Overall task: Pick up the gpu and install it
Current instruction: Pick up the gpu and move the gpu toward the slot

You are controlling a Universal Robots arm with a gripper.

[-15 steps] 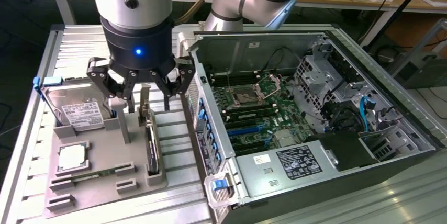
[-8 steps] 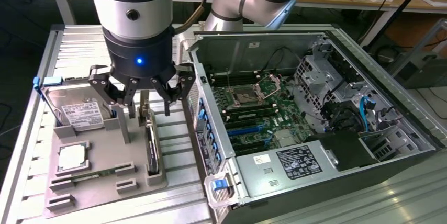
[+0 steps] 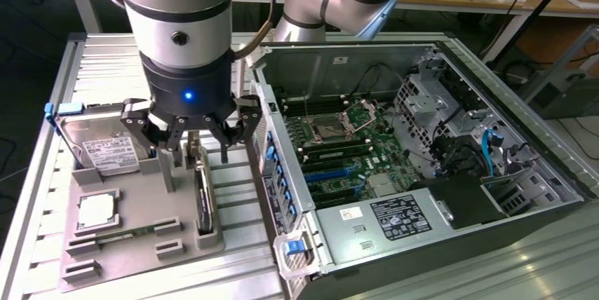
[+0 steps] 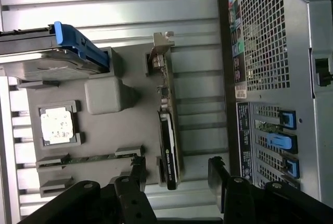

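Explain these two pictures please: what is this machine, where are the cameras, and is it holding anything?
The machine is a robot arm with a clawed end effector. One picture comes from a camera off the arm, the other from one on its wrist. A grey tray carries computer parts: a hard drive, a processor chip, a RAM stick and the gpu, standing on edge. Beside it lies an open computer case. The end effector holds nothing: its jaws stand open on either side of the gpu.

Far end of the gpu [image 3: 204,205] partly hidden behind the jaws
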